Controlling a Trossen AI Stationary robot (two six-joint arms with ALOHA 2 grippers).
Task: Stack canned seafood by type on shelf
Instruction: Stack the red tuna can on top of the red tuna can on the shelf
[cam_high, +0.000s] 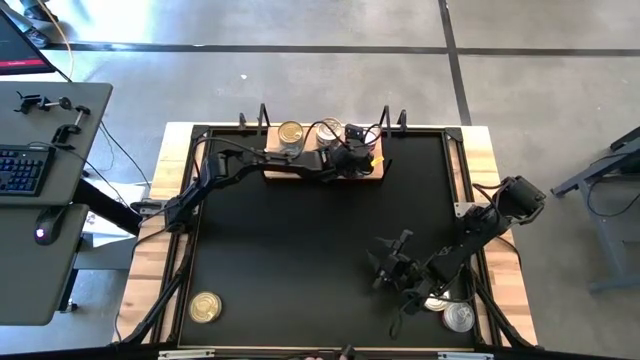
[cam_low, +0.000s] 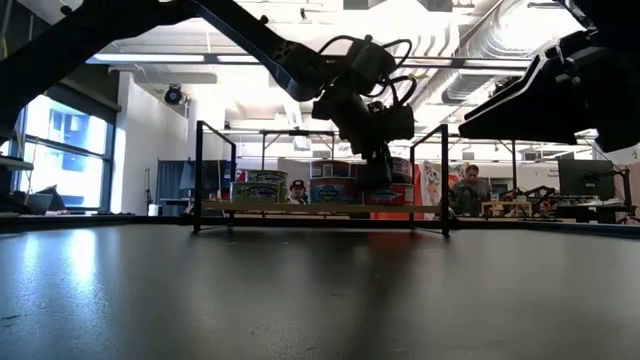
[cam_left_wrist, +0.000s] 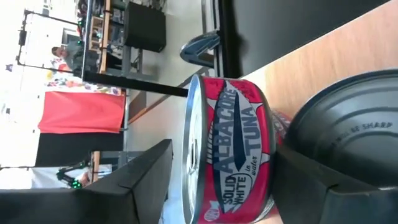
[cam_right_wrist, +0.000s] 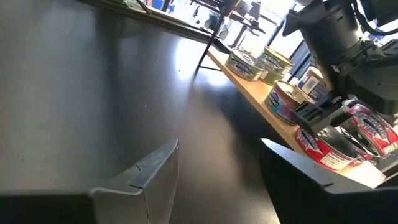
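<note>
Overhead view first: left pincer (cam_high: 352, 157) sits over the right part of the shelf (cam_high: 375, 176), at the far edge of the black surface (cam_high: 300, 250). A gold-lidded can (cam_high: 290, 133) stands on the shelf further left, with more tins partly hidden under the arm. One gold-lidded loose can (cam_high: 205, 307) lies at the near left corner; a silver-lidded can (cam_high: 458, 317) lies near right, under the right arm, with another beside it only partly seen. Right pincer (cam_high: 389, 262) waits over the near right of the surface.

Low view: left pincer (cam_low: 380, 180) comes down onto a red-labelled can (cam_low: 385, 195) at the right end of the shelf; green-and-blue-labelled cans (cam_low: 258, 188) stand to its left.

Left wrist view: albacore tuna can (cam_left_wrist: 233, 152), red label, sits between the two dark fingers (cam_left_wrist: 134, 183) — a gap shows beside the left one, so I judge it not gripped, resting at or just over the wooden board beside another lid.

Right wrist view: right pincer (cam_right_wrist: 217, 165) spread wide, holding nothing; far off, the other arm is at a red can at the shelf end.

Progress, as judged — several tins shelved and grouped by label, a red one being placed; at least three loose cans left on the surface.
</note>
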